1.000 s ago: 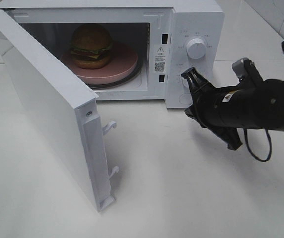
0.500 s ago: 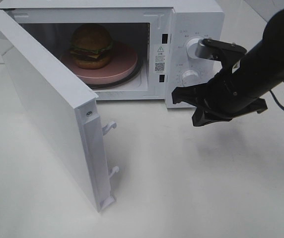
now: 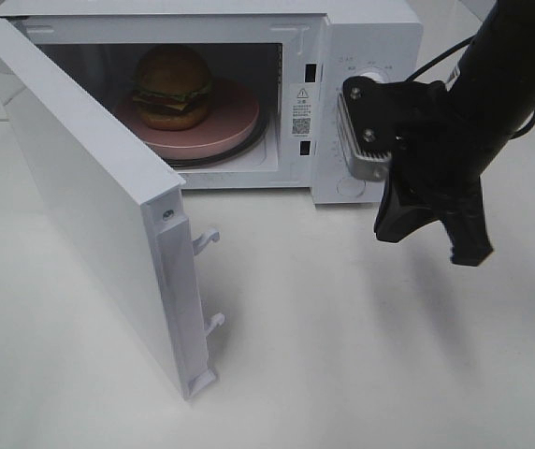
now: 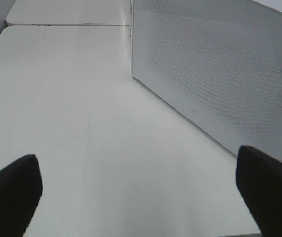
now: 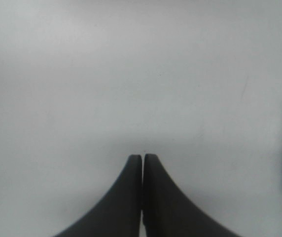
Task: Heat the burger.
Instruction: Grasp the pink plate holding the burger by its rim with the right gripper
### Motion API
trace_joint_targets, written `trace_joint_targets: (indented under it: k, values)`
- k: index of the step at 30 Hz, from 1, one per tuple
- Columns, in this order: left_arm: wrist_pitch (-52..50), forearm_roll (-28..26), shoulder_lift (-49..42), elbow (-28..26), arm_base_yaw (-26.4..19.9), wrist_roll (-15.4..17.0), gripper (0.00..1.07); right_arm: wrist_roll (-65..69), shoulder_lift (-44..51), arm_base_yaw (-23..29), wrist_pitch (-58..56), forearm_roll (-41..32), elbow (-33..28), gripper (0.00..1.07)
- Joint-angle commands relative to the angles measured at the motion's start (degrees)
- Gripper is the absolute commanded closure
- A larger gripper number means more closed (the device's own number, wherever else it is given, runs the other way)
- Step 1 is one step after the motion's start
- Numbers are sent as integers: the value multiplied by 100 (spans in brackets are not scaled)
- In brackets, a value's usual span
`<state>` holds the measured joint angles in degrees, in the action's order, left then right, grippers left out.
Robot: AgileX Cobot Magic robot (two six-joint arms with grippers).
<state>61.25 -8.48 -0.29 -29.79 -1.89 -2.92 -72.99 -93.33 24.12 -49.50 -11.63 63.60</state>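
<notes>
- The microwave (image 3: 370, 28) stood toward the far edge of the counter (image 3: 342, 355), with its door (image 3: 80, 187) swung wide open.
- Inside it, the burger (image 3: 173, 86) sat upright on a pink plate (image 3: 239, 120).
- The right claw (image 5: 142, 157) was pressed fully closed and empty, pointing down over the counter in front of the microwave.
- The left claw (image 4: 136, 158) was spread wide, holding nothing, near the microwave's perforated wall.
</notes>
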Motion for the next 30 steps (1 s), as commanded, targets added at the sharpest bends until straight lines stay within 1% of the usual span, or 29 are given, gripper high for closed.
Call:
trace_joint_targets:
  k: [1, 2, 6, 8, 10, 11, 12, 13, 14, 15, 16, 17, 19, 20, 21, 22, 23, 24, 25, 26, 30]
  values:
    - [-29, -17, -97, 29, -23, 0, 7, -1662, 34, -6, -103, 149, 23, 104]
    - [-29, -17, -97, 29, -23, 0, 7, -2240, 34, 0, -52, 223, 23, 104]
    - [-29, -17, -97, 29, -23, 0, 7, -2320, 34, 6, 258, 246, 23, 103]
    - [-29, -17, -97, 29, -23, 0, 7, -2286, 34, 149, 464, 384, 23, 99]
    - [-29, -17, -97, 29, -23, 0, 7, -2286, 34, 183, 504, 430, 23, 97]
    - [-29, -17, -97, 29, -23, 0, 7, -2257, 34, 286, 596, 504, 23, 91]
    - [-29, -17, -97, 29, -23, 0, 7, -2257, 34, 286, 596, 504, 23, 91]
    - [-29, -17, -97, 29, -23, 0, 7, -2217, 34, 327, 676, 504, 23, 88]
    - [-29, -17, -97, 29, -23, 0, 7, -2068, 34, 401, 871, 493, 23, 77]
    - [-29, -17, -97, 29, -23, 0, 7, -2068, 34, 401, 871, 493, 23, 77]
    - [-29, -17, -97, 29, -23, 0, 7, -1971, 34, 407, 974, 487, 23, 71]
    - [-29, -17, -97, 29, -23, 0, 7, -1971, 34, 407, 974, 487, 23, 71]
    - [-29, -17, -97, 29, -23, 0, 7, -1335, 34, 476, 1553, 504, 23, 40]
    - [-29, -17, -97, 29, -23, 0, 7, -1335, 34, 476, 1553, 504, 23, 40]
    - [-29, -17, -97, 29, -23, 0, 7, -1169, 34, 476, 1696, 498, 23, 32]
    - [-29, -17, -97, 29, -23, 0, 7, -1169, 34, 476, 1696, 498, 23, 32]
    - [-29, -17, -97, 29, -23, 0, 7, -871, 34, 504, 1908, 487, 23, 19]
    - [-29, -17, -97, 29, -23, 0, 7, -762, 29, 533, 1977, 521, 23, 15]
    - [-29, -17, -97, 29, -23, 0, 7, -762, 29, 533, 1977, 521, 23, 15]
    - [-29, -17, -97, 29, -23, 0, 7, -676, 29, 550, 2040, 567, 23, 11]
    - [-29, -17, -97, 29, -23, 0, 7, -682, 6, 676, 2223, 642, 74, 13]
